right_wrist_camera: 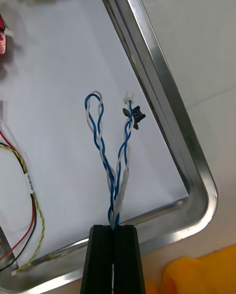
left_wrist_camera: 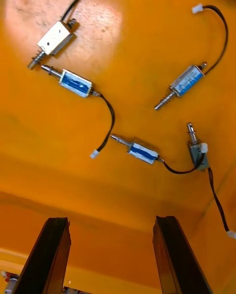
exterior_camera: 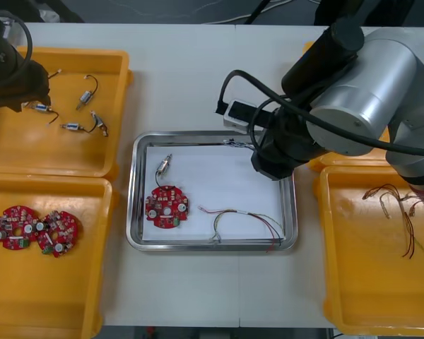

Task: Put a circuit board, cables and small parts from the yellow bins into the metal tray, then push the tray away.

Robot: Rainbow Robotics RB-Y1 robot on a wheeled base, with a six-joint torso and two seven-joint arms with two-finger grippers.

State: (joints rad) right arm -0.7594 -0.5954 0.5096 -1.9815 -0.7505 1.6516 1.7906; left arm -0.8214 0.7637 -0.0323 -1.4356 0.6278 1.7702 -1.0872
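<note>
Blue and white cable (right_wrist_camera: 105, 141) sits clenched in the right end effector (right_wrist_camera: 116, 232), its loose ends over the metal tray (right_wrist_camera: 162, 102) near a corner. A circuit board (exterior_camera: 167, 206), a red and yellow cable (exterior_camera: 244, 219) and one small metal part (exterior_camera: 165, 166) lie inside. Placing this cable looks like the step in hand; next, lower and let go. The left end effector (left_wrist_camera: 112, 220), released and empty, hovers over small parts (left_wrist_camera: 142, 151) in a yellow bin (left_wrist_camera: 123, 195).

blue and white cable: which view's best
Right wrist view: the blue and white cable shows whole, pinched in the right gripper over the metal tray. Front view: the right arm hides most. Left wrist view faces a yellow bin.
</note>
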